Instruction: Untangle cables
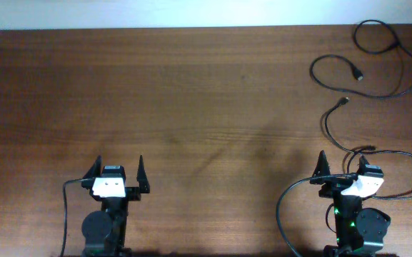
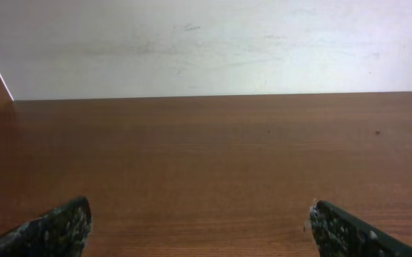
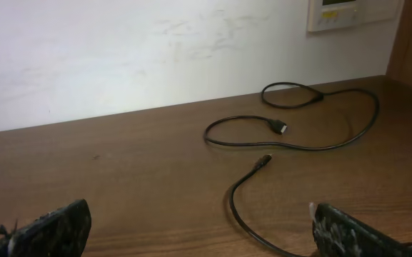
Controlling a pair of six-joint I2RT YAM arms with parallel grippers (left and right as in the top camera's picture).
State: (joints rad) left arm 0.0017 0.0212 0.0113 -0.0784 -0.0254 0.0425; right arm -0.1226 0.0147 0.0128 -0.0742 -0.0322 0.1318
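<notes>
Black cables (image 1: 358,73) lie looped but seemingly separate at the upper right, so little looks left, with left gripper (image 1: 118,171) and right gripper (image 1: 342,165) spread, empty, along the bottom.

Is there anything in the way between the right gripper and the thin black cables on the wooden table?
Nothing visible. Only bare brown wooden table lies between the open right gripper and the nearest thin black cable, which curves in just ahead of its fingers. The long looped black cable lies farther back, also unobstructed.
</notes>
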